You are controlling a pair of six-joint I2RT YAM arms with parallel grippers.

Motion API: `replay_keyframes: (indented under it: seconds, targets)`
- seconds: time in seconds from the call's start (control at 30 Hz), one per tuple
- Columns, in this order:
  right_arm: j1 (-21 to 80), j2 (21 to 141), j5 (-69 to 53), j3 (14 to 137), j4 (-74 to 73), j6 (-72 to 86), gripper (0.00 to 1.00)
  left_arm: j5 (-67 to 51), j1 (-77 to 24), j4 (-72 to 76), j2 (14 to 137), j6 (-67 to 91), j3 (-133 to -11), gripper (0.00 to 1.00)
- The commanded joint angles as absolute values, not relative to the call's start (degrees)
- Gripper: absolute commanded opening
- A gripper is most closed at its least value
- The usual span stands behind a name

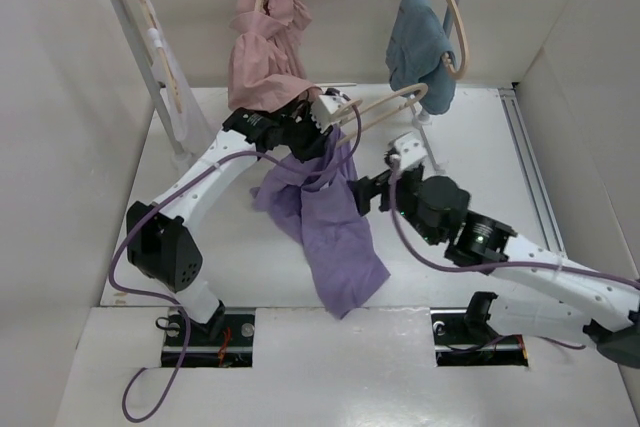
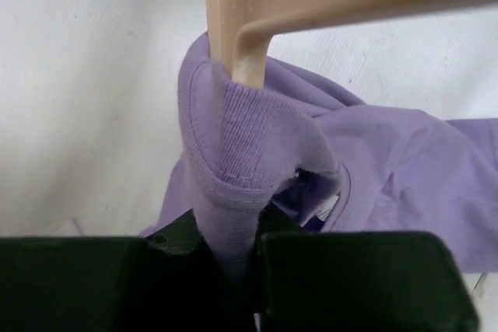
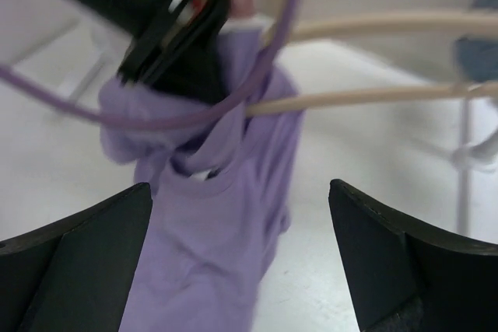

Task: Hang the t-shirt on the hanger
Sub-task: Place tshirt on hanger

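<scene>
The lavender t-shirt (image 1: 335, 222) hangs from my left gripper (image 1: 318, 135) down onto the white table. My left gripper (image 2: 241, 250) is shut on the shirt's ribbed collar (image 2: 241, 145). The collar is looped over the left end of the beige hanger (image 2: 233, 21). The hanger (image 1: 385, 105) lies sideways, its thin arms running right to a white stand. My right gripper (image 1: 368, 192) is open and empty, just right of the hanging shirt. In the right wrist view the t-shirt (image 3: 210, 254) lies ahead between its wide-apart fingers (image 3: 78, 254), with the hanger arms (image 3: 373, 97) beyond.
A dusty pink garment (image 1: 265, 42) and a blue-grey garment (image 1: 420, 42) hang on like hangers at the back. A rack pole (image 1: 150, 57) slants at the left. A white stand (image 1: 428, 132) holds the hanger's right end. A rail (image 1: 527, 167) runs along the table's right side.
</scene>
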State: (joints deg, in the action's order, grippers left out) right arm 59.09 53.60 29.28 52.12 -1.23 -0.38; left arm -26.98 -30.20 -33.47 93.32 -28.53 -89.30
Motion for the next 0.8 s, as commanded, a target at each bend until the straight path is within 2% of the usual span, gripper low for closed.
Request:
replay_keyframes:
  seconds: [0.0,0.17,0.33,0.47,0.5,0.53,0.57,0.63,0.67,0.77]
  targets:
    - [59.6,62.9,17.4,52.0,-13.1,4.9,1.00,-26.6,-29.9,-30.5,91.3,-22.5,-91.7,0.00]
    - [57.7,70.7,12.7,47.5,-5.4,6.3,1.00,-26.6,-29.9,-30.5,90.3,-22.5,-89.2,0.00]
    - [55.5,77.6,6.8,49.5,-0.4,3.8,1.00,-26.1,-29.9,-30.0,89.7,-21.4,-88.1,0.00]
    - [54.7,86.6,8.4,51.6,-0.4,3.1,0.98,-26.1,-29.3,-29.4,89.7,-20.7,-87.5,0.00]
    - [54.1,88.1,7.7,51.6,-0.4,3.1,0.93,-26.1,-29.3,-29.4,89.7,-20.0,-87.5,0.00]
    - [53.6,89.2,5.8,52.2,-0.4,3.1,0.82,-26.1,-29.3,-29.4,89.7,-20.0,-87.5,0.00]
    - [52.4,89.2,5.8,52.2,-0.4,3.9,0.53,-26.1,-29.3,-29.4,89.7,-20.0,-87.5,0.00]
    - [50.9,87.2,6.4,50.3,-0.4,6.0,0.28,-25.3,-28.7,-30.0,89.2,-21.3,-87.0,0.00]
    - [48.3,85.6,7.1,47.9,-0.4,7.0,0.00,-25.3,-28.7,-30.0,88.5,-21.8,-86.1,0.00]
    - [39.5,78.5,2.6,44.1,-0.4,9.6,0.00,-24.8,-27.3,-30.0,87.0,-23.3,-83.6,0.00]
